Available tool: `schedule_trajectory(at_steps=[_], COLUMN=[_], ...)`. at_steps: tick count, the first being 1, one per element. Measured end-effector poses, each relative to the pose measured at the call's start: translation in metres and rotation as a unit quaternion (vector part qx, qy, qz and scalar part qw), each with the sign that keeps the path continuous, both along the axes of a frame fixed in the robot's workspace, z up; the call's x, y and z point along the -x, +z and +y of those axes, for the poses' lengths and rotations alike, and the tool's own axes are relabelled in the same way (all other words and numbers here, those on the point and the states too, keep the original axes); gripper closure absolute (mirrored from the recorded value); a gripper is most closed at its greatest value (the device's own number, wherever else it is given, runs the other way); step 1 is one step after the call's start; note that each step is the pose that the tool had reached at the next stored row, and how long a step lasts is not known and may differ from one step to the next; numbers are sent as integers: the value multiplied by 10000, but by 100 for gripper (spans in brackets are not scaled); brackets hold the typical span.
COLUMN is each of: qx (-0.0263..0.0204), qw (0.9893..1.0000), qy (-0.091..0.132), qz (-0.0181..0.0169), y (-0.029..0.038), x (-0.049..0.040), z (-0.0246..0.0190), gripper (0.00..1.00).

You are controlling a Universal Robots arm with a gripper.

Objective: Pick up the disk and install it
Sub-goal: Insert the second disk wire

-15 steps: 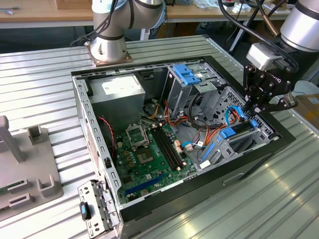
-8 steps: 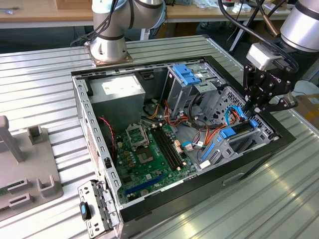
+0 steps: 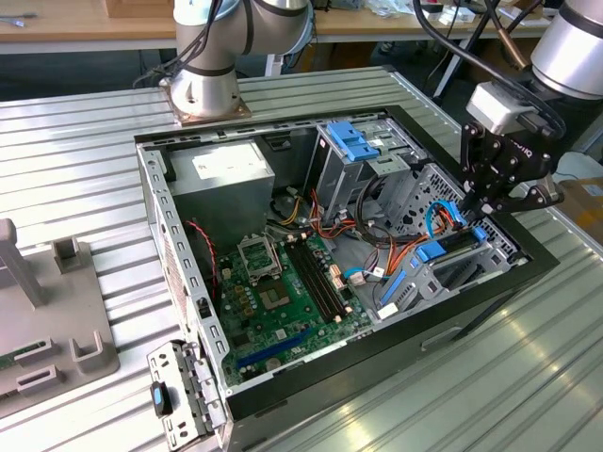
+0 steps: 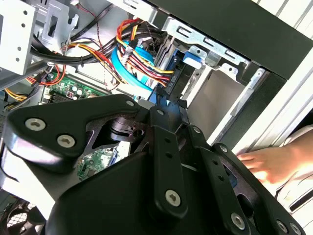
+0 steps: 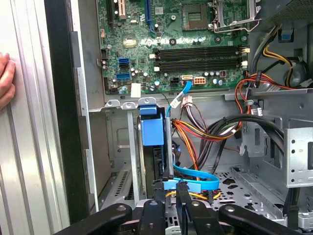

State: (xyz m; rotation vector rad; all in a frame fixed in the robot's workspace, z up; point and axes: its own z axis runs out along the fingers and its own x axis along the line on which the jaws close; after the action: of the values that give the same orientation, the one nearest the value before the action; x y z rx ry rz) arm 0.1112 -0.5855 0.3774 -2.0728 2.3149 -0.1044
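Exterior view: the gripper (image 3: 482,209) hovered at 3 o'clock over the open computer case (image 3: 528,268), above the disk (image 3: 452,252) standing on edge in its drive bay.

First wrist view: fingers closed on the disk (image 5: 152,128)'s blue rail; installation appeared nearly complete, release remaining.
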Motion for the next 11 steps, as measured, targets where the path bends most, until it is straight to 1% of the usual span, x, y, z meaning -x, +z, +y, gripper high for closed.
schedule_trajectory(at_steps=[1,2,3,4,5,7,9,11], qx=[-3,-5,-3,-4,-10,-51,-55,-61], qw=[10000,10000,10000,10000,10000,10000,10000,10000], qy=[0,0,1,1,0,1,1,0], qz=[0,2,3,3,3,3,3,8], y=[-4,-35,-69,-83,-92,-107,-116,-139], x=[-1,0,0,2,5,11,12,13], z=[-26,-40,-40,-40,-40,-40,-40,-49], gripper=[76,76,76,76,76,76,76,76])
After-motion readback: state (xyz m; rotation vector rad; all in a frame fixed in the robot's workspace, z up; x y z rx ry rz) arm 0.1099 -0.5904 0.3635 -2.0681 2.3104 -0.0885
